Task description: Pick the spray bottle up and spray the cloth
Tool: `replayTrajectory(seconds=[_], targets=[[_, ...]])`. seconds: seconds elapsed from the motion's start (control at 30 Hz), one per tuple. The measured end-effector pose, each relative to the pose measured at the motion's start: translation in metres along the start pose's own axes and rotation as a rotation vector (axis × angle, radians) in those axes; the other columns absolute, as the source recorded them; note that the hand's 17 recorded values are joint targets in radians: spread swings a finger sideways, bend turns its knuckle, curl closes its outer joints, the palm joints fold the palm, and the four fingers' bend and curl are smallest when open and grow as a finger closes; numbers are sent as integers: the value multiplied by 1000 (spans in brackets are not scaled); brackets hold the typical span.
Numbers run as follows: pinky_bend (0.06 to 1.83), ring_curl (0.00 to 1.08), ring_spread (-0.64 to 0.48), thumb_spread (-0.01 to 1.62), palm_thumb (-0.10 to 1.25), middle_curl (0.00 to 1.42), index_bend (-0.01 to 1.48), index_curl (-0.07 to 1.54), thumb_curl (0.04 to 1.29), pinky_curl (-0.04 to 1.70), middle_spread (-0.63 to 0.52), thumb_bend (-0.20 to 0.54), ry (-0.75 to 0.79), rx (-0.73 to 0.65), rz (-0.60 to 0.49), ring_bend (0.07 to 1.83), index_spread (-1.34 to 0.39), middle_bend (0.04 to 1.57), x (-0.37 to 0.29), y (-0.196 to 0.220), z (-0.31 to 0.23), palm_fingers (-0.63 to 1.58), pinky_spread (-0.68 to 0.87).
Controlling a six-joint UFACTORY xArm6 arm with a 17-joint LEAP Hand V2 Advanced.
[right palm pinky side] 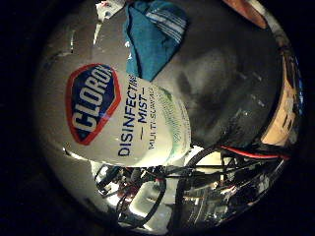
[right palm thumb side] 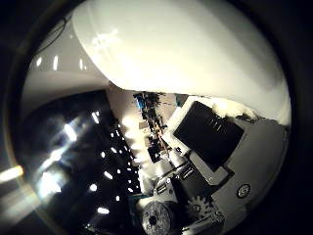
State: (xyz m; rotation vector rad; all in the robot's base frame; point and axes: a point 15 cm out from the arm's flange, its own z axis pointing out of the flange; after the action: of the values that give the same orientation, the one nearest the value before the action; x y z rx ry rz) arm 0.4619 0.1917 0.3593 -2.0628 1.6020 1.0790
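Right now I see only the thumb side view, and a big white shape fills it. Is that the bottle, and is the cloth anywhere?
Observer: Yes. The little finger side view shows the bottle with its printed label, close to the palm.
Operator: And the cloth?
Observer: A teal cloth with pale stripes lies bunched on the grey table, beyond the bottle.
Operator: Do they touch?
Observer: The bottle overlaps the cloth's edge in that view. I cannot tell whether they touch.
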Motion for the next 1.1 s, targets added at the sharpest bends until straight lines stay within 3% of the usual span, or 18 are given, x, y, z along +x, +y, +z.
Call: replayTrajectory(seconds=[0.33,1.1], targets=[[1136,601,-176,505,962,751,1030,1019,955,1083,-148,-21,-6,-59,51,1497,-288,1356,20,-19,30,1146,-233],[1117,604,-178,513,962,756,1026,1023,964,1113,-149,-21,-4,-50,71,1491,-289,1352,10,-9,18,1148,-251]])
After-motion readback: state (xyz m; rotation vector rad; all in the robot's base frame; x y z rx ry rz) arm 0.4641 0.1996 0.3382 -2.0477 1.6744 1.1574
